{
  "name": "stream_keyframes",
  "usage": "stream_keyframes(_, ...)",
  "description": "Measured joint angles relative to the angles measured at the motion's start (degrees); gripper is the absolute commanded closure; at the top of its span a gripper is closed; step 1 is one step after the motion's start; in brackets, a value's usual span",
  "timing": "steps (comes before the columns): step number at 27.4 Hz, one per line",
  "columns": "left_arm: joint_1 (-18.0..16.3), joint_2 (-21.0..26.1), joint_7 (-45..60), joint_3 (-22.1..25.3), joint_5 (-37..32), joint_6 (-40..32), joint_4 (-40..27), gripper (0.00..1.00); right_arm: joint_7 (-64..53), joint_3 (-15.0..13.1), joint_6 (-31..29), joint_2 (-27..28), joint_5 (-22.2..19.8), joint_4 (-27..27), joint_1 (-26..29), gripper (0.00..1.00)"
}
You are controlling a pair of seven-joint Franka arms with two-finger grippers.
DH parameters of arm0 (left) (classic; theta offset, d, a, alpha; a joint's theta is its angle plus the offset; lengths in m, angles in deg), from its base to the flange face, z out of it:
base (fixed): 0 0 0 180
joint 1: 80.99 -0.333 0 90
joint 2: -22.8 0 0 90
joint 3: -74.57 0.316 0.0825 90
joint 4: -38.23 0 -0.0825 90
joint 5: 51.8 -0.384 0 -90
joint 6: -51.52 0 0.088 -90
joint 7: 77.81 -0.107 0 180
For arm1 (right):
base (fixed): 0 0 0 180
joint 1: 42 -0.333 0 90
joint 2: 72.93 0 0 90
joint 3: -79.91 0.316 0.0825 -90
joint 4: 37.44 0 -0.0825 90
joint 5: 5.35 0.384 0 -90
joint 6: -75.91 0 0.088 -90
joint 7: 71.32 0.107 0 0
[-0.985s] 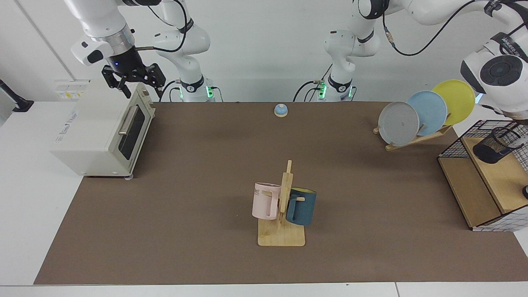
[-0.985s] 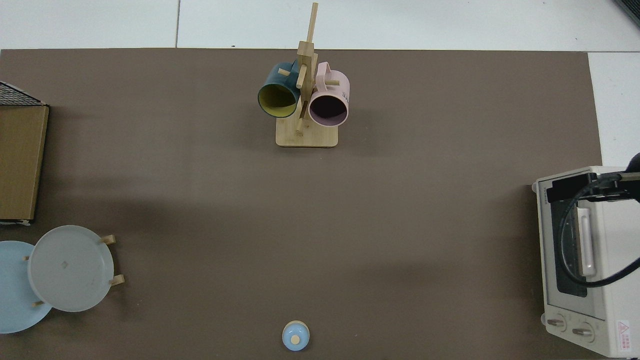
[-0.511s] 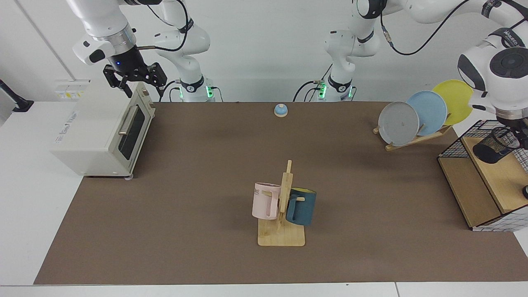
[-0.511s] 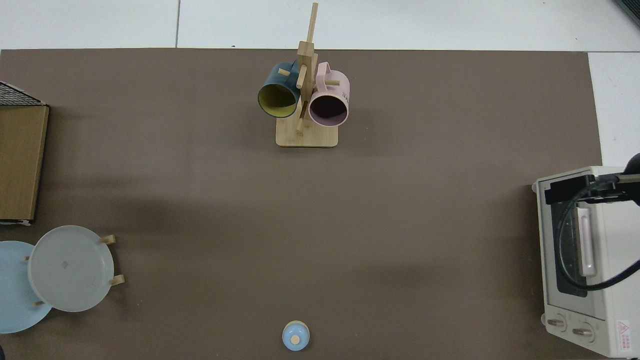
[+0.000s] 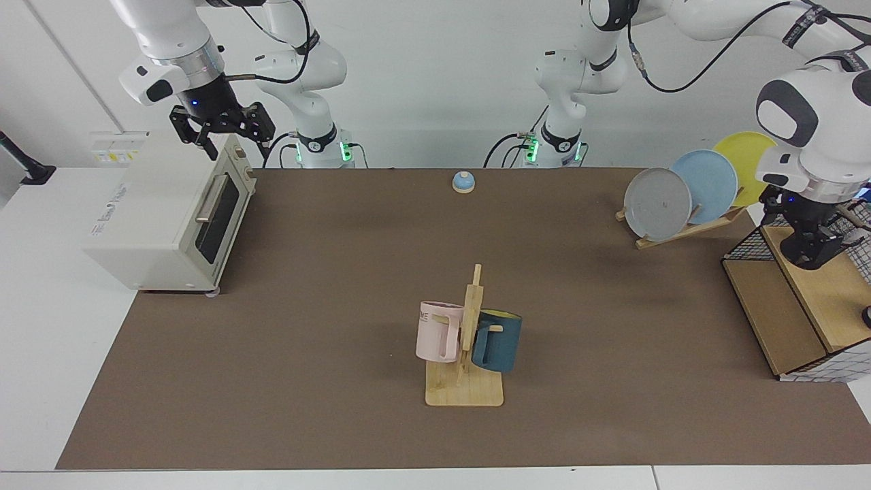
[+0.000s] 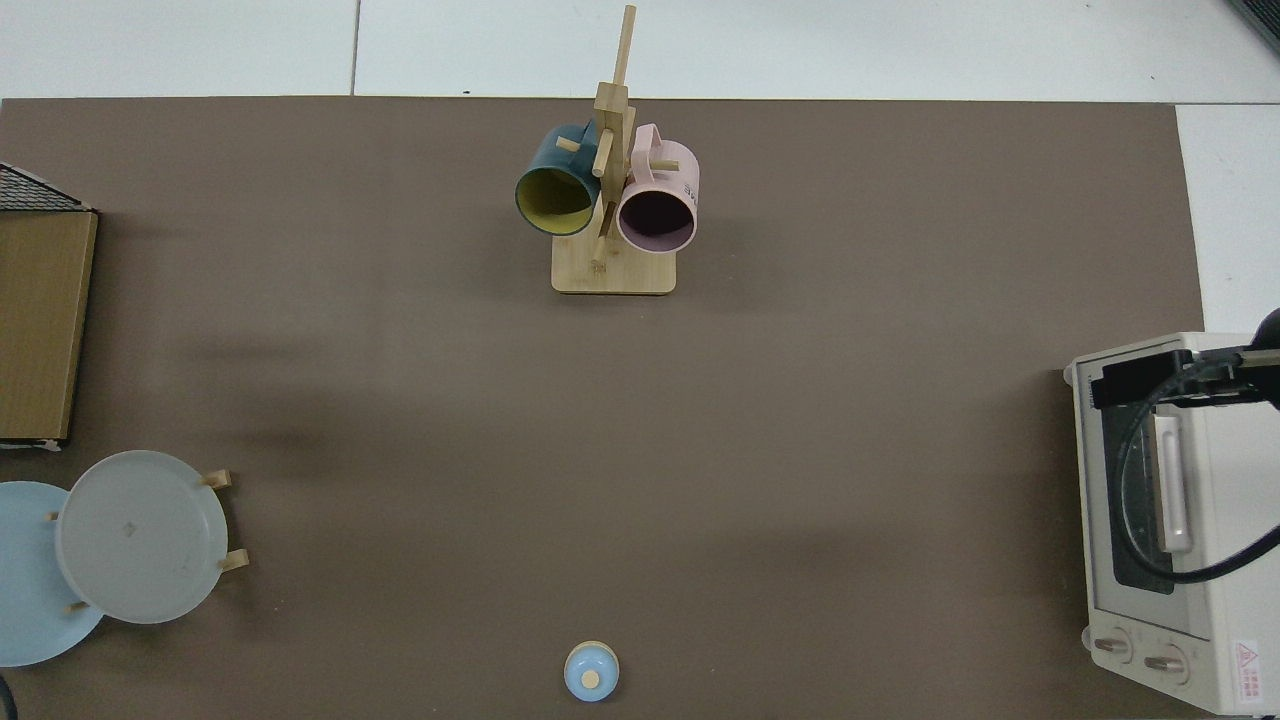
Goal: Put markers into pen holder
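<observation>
The pen holder (image 5: pixel 797 253) shows only as a dark shape merged with the left tool (image 5: pixel 816 235), on the wooden shelf (image 5: pixel 830 292) inside the wire-grid basket (image 5: pixel 748 238). This is far out from the mug rack (image 5: pixel 465 388), at the worktop (image 5: pixel 306 340) edge on the left arm's side. How much of that shape is holder cannot be told, but this tool is wide open. The mug rack stands nearest the camera at mid-worktop, with a pink mug (image 5: pixel 439 331) hung on the side toward the right arm and a dark teal mug (image 5: pixel 497 340) on the other side. Beyond the rack, next to the basket, a wooden plate stand (image 5: pixel 687 228) carries a grey plate (image 5: pixel 657 203), a blue plate (image 5: pixel 704 180) and a yellow plate (image 5: pixel 745 160) on edge. Opposite, well apart from the rack, sits a cream toaster oven (image 5: pixel 156 211). The right tool (image 5: pixel 221 133) hovers over its top front edge, spread wide and holding nothing, while its arm waits. Farthest back, straight behind the rack, is a small blue bell (image 5: pixel 463 181).
</observation>
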Motion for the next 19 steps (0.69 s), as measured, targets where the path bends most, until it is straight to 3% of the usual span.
stream_keyframes(19,1.1,-0.6,3.3,-5.3,4.1,5.7,0.0,0.0,0.0,0.0,0.0,0.0,0.0,0.0,0.0,0.0)
